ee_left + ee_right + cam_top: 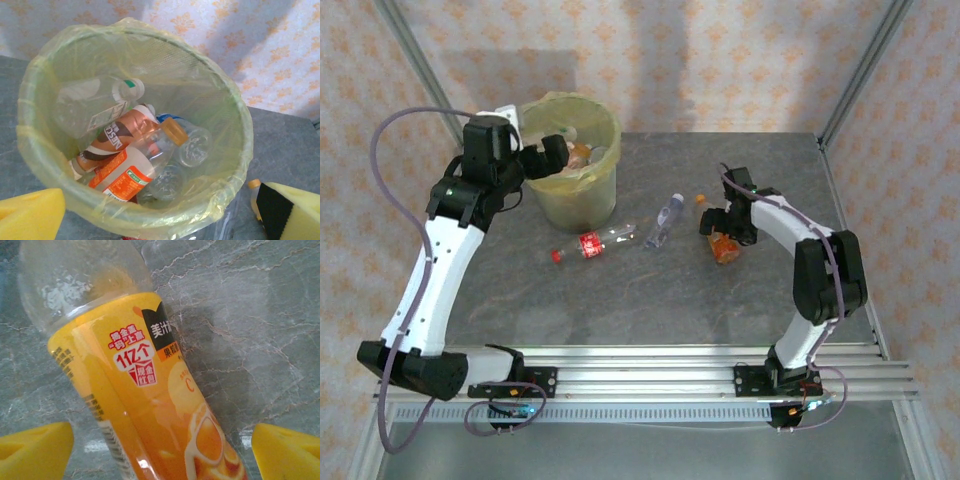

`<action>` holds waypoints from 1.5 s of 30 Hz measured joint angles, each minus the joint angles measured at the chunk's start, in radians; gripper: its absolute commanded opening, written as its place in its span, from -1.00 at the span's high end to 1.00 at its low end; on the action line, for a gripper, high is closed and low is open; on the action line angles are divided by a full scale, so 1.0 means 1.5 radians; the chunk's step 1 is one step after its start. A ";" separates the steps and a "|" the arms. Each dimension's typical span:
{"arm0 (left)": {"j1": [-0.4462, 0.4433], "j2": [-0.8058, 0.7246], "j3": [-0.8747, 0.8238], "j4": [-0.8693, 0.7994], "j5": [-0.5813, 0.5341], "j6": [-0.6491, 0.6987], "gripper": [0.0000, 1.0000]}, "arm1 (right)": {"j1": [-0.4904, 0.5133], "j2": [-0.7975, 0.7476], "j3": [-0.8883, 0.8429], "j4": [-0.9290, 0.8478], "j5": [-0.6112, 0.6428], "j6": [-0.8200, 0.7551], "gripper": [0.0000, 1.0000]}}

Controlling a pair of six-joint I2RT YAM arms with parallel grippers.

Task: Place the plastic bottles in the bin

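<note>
Hovering over the bin (570, 205), the left gripper (556, 152) has its yellow pads (31, 214) spread wide with nothing between them. Its wrist camera looks down at an angle into the bag-lined bin (27, 105), where several bottles lie piled: a clear one with a green cap (95, 102), a brown-label one (120, 135) and an orange-label one (131, 175).

On the table, in front of the bin: red-label bottle (588, 245) on its side, then a clear blue-label bottle (662, 221), both untouched.

Further right, the right gripper (725, 232) is down over the orange juice bottle (724, 248). Wrist view: pads (35, 450) open, one either side of the bottle (150, 405), which lies flat on the grey stone-pattern top; no contact seen.

Step in hand, as I judge it: grasping this bottle. Close across the labelled body, not the rounded clear end, and keep it centred between the pads so it cannot roll out.

View notes: the overhead picture gives the layout, while the bin's contents and the pad gaps are clear from the wrist cameras.
</note>
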 measured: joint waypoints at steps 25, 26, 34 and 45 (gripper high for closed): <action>0.000 -0.026 -0.058 0.052 -0.054 -0.105 -1.00 | 0.036 0.088 0.012 -0.007 -0.008 -0.009 -0.38; 0.000 -0.025 -0.058 0.051 -0.054 -0.105 -1.00 | 0.040 0.089 0.011 -0.007 -0.005 -0.009 -0.35; 0.000 -0.025 -0.058 0.052 -0.055 -0.106 -1.00 | 0.062 0.083 0.010 0.000 0.004 -0.004 0.05; 0.000 -0.025 -0.058 0.052 -0.053 -0.111 -1.00 | 0.117 -0.065 -0.068 0.042 0.034 -0.008 0.20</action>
